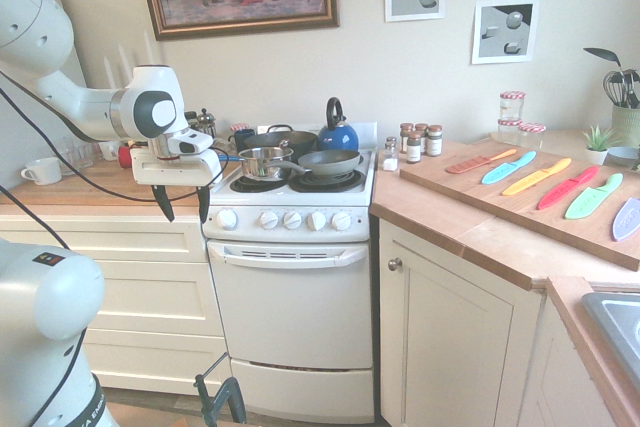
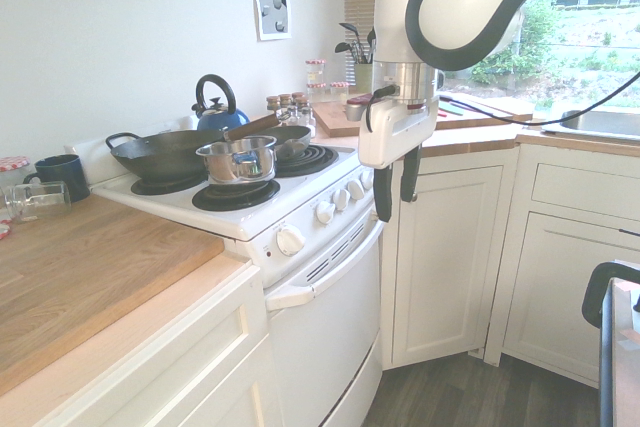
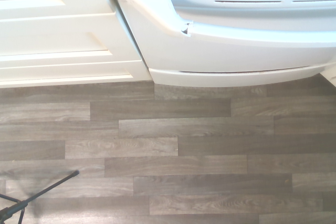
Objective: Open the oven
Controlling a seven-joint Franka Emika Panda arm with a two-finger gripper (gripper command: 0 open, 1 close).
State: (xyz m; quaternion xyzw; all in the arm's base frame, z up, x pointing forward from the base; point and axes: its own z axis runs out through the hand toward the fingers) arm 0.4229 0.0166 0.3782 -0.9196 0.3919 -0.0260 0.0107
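Observation:
The white oven (image 1: 290, 322) stands between cream cabinets with its plain front door shut. Its wide bar handle (image 1: 290, 255) runs under a row of round white knobs (image 1: 285, 219). My gripper (image 1: 184, 205) hangs open and empty, fingers pointing down, in front of the stove's left corner at about knob height. From the other side the gripper (image 2: 397, 189) is out in the room, apart from the handle (image 2: 322, 275). Looking down, the wrist view shows the handle's left end (image 3: 185, 29), the door below it and the grey floor.
A steel pot (image 1: 264, 161), dark pans (image 1: 328, 161) and a blue kettle (image 1: 338, 133) sit on the burners. Cream drawers (image 1: 140, 297) flank the left, a cabinet door (image 1: 450, 337) with a round knob the right. A board with coloured knives (image 1: 540, 182) lies on the counter.

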